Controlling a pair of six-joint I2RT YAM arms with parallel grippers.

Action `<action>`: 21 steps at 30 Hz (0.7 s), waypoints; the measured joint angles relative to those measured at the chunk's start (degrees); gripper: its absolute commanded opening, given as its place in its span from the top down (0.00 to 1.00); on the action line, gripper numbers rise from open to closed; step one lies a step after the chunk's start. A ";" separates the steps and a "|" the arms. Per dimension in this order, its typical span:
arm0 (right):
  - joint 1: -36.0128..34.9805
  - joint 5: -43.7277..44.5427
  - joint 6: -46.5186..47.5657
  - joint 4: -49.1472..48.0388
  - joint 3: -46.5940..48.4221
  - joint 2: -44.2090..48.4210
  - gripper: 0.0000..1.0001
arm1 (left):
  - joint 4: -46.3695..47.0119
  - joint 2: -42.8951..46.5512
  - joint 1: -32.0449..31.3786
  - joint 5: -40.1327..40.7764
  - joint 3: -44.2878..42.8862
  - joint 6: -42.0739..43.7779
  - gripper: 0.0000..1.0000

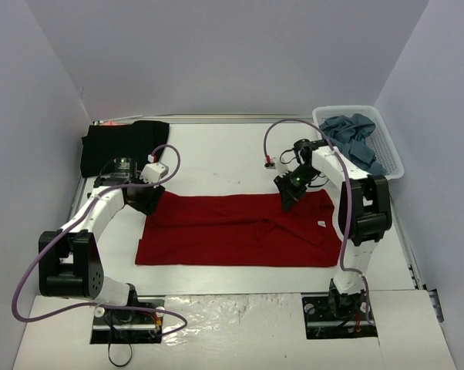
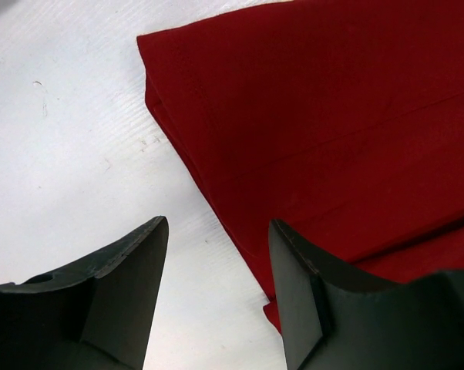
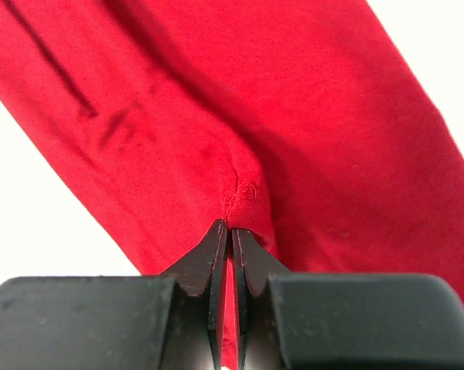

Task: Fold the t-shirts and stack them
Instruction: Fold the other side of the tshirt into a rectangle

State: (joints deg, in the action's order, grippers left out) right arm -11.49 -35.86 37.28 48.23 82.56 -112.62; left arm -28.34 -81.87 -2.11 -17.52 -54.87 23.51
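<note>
While the dark red t-shirt (image 1: 240, 231) lies spread flat across the middle of the white tabletop (image 1: 216, 158), the right pincer (image 1: 287, 202) is closed tight on a small pinch of its cloth, at the far edge and right of the middle. In the right wrist view the two fingertips (image 3: 209, 258) meet, and a little bump of red cloth is squeezed just in front of them. The left pincer (image 1: 145, 202) hangs at the far left corner of the same shirt, its jaws about half apart and nothing between them. In the left wrist view one finger (image 2: 132, 270) is over bare tabletop and the other is over the layered red edge. Whether they touch the surface I cannot tell.

A black t-shirt (image 1: 124, 146) lies at the far left corner of the tabletop, behind the left arm and apart from the red one. A white lattice basket (image 1: 392, 158) stands at the far right with blue-grey t-shirts (image 1: 354, 135) crumpled inside; how many they are I cannot tell. Purple cables (image 1: 170, 158) loop over both arms. The right arm covers part of the right end of the red shirt, and the left pincer hides its corner from above.
</note>
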 measured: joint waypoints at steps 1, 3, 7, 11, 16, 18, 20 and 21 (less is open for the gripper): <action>-0.46 0.07 -0.15 0.02 -0.37 1.51 1.00 | 0.02 0.00 0.00 0.00 0.00 -0.02 0.46; -1.42 0.04 -0.35 0.26 -0.87 4.24 1.00 | 0.04 0.02 0.00 0.00 0.00 -0.02 0.46; -3.45 0.04 -0.81 0.55 -2.95 8.63 1.00 | 0.09 0.09 0.00 0.00 0.00 -0.04 0.46; -5.14 0.09 -1.11 0.98 -5.27 10.10 1.00 | 0.09 0.24 0.00 0.00 0.00 -0.07 0.46; -7.39 0.28 -1.22 1.33 -7.82 10.27 1.00 | 0.09 0.24 0.00 0.00 0.00 -0.17 0.46; -8.44 0.48 -1.25 1.44 -8.74 10.58 1.00 | 0.09 0.24 0.00 0.00 0.00 -0.20 0.46; -9.99 0.52 -1.22 1.64 -9.64 11.17 1.00 | 0.09 0.24 0.00 0.00 0.00 -0.22 0.46; -10.60 0.50 -1.22 1.73 -9.90 11.39 1.00 | 0.09 0.24 0.00 0.00 0.00 -0.20 0.46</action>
State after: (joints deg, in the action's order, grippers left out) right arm -22.09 -35.35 36.05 49.95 72.66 -101.23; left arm -28.25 -81.62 -2.11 -17.52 -54.87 23.31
